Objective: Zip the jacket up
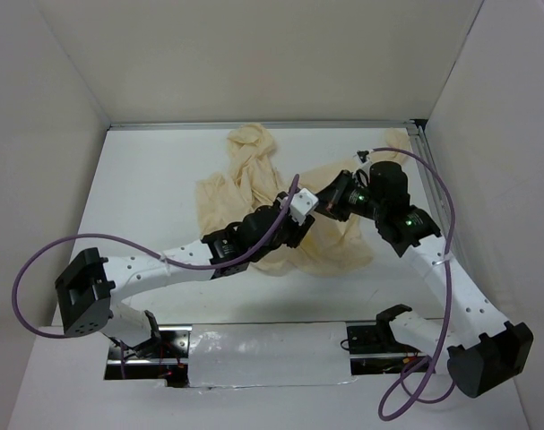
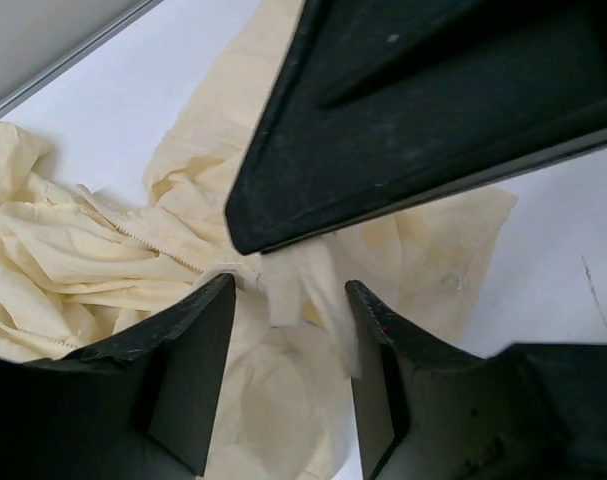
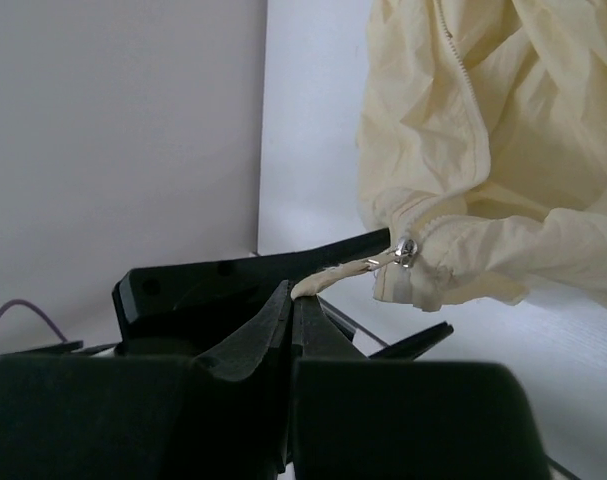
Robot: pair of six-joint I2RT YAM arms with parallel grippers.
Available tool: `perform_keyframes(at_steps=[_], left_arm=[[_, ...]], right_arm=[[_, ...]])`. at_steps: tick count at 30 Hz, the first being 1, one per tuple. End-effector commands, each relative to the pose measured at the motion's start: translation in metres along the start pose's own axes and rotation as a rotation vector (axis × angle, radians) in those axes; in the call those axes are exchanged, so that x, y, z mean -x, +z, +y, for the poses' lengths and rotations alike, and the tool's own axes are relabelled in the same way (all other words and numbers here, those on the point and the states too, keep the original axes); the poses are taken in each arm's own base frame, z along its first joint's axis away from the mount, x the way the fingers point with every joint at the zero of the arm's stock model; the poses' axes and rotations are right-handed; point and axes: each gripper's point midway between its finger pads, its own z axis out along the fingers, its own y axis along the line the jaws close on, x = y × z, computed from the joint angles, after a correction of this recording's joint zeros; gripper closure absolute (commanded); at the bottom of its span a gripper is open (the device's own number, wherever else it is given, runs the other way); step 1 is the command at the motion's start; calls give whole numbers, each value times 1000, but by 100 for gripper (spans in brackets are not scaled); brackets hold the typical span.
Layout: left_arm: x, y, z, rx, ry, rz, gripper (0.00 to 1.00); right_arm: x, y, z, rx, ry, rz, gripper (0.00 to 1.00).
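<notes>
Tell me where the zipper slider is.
Right wrist view, centre-right: the slider sits at the jacket's lower corner, its cream pull tab pinched in the right fingers.

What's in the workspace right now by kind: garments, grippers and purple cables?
Jacket: 1
Grippers: 2 (left gripper open over the fabric, right gripper shut on the jacket's zip pull)
Purple cables: 2 (one per arm)
Total: 5
</notes>
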Motion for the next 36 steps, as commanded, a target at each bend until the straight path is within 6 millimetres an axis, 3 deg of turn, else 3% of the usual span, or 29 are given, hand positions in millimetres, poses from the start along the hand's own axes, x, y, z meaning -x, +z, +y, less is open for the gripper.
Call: perform_keyframes(at_steps=[1, 4, 7, 9, 13, 18, 21, 27, 28, 33, 36], left_arm=[[36, -2, 9, 26, -32, -110, 41], [39, -2, 15, 51, -33, -128, 42], [41, 0, 17, 55, -30, -133, 50], [44, -1, 15, 44, -28, -139, 62], [43, -5, 11, 14, -14, -135, 100], [41, -20, 2, -24, 13, -165, 100], [52, -32, -2, -35, 62, -216, 100], [65, -61, -20, -116, 94, -291, 100], [72, -69, -19, -119, 95, -315, 100], [97, -99, -25, -199, 82, -408, 100], [110, -122, -26, -257, 53, -441, 100]], right_arm=[[0, -12, 18, 76, -5, 9, 100], [-11, -13, 23, 113, -3, 73, 100], [-13, -15, 22, 110, -3, 77, 100], [-10, -16, 20, 103, -1, 62, 100], [-1, -13, 16, 80, 8, 28, 100], [30, -2, 1, 10, 39, -68, 100], [35, 6, -1, 20, 58, -72, 100], [70, 24, -33, -138, 76, -213, 100], [71, 31, -43, -168, 85, -207, 100], [54, 56, -42, -88, 42, -81, 100], [72, 71, -58, -159, 24, -137, 100]])
